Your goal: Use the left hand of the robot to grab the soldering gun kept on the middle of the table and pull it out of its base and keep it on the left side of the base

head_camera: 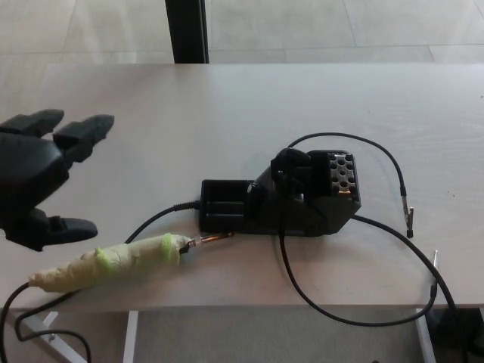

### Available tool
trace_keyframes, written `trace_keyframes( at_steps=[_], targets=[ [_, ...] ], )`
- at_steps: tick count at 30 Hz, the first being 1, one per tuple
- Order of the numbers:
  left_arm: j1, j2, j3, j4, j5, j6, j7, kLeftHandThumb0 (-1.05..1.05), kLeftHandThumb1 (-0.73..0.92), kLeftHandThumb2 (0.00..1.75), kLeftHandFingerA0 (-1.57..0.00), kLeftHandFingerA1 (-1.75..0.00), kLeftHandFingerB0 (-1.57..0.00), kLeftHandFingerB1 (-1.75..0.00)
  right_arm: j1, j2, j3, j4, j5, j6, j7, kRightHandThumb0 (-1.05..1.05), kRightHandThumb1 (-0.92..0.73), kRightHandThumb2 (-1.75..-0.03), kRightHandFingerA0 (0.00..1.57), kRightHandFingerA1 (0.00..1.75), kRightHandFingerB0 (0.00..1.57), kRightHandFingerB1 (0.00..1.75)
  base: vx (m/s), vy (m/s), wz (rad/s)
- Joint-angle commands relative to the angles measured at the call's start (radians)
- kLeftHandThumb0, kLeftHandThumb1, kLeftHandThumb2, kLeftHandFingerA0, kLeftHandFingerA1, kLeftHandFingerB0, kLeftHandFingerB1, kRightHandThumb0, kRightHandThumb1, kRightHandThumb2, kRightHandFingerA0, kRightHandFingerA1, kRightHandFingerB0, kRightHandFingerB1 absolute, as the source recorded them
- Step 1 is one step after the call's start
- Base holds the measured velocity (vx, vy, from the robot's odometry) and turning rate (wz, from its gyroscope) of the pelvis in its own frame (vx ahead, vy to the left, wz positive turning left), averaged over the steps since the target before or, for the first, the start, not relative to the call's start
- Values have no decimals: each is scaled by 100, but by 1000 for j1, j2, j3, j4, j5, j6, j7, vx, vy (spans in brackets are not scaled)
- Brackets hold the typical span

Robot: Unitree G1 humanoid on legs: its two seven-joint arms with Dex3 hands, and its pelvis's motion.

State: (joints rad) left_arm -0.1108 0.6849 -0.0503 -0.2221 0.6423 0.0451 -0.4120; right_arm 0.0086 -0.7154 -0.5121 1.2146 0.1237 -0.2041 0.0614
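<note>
Soldering gun [113, 265] flat — robot hand [34, 178] splayed above

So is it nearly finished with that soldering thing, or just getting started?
Nearly finished, it seems. The soldering gun is out of its base and lies on the table to the base's left, its tip pointing at it. The left hand is open, above and clear of the gun, holding nothing. Nothing seems left except drawing the arm away. The right hand is not in view.

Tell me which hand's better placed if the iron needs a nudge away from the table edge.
Left. The open left hand hovers just above the soldering gun, left of the base. The right hand isn't in view.
</note>
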Motion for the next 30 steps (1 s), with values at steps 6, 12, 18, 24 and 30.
trace_keyframes(
  at_steps=[6, 12, 18, 24, 30],
  targets=[
    [239, -220, 963, 11, -752, 511, -206, -94, 57, 90, 0, -26, 0, -14, 11, -19, -20, -1, 37, -4, 21, -51, -58, -57, 82, 66, 39, 35, 0, 0, 0],
    [418, -319, 1002, 470, -598, 267, 138, -97, 56, 86, 0, -26, 0, -12, 17, -19, -23, -2, 40, 1, 23, -52, -59, -58, 82, 68, 38, 35, 0, 0, 0],
    [420, -396, 1011, 858, -623, 221, 296, -67, 68, 79, 0, -36, 0, -8, 30, -3, -29, 3, 46, -8, 22, -52, -60, -58, 78, 66, 38, 36, 0, 0, 0],
    [464, -420, 929, 950, -562, 292, 225, -53, 78, 63, -17, -69, -32, -55, 27, -10, -36, 12, 50, -6, 22, -50, -60, -58, 77, 66, 39, 35, 0, 0, 0],
    [386, -370, 1005, 975, -589, 329, 285, -49, 78, 63, -20, -75, -37, -63, 36, -12, -31, 13, 44, -8, 26, -53, -58, -58, 78, 69, 37, 35, 0, 0, 0]
  ],
)
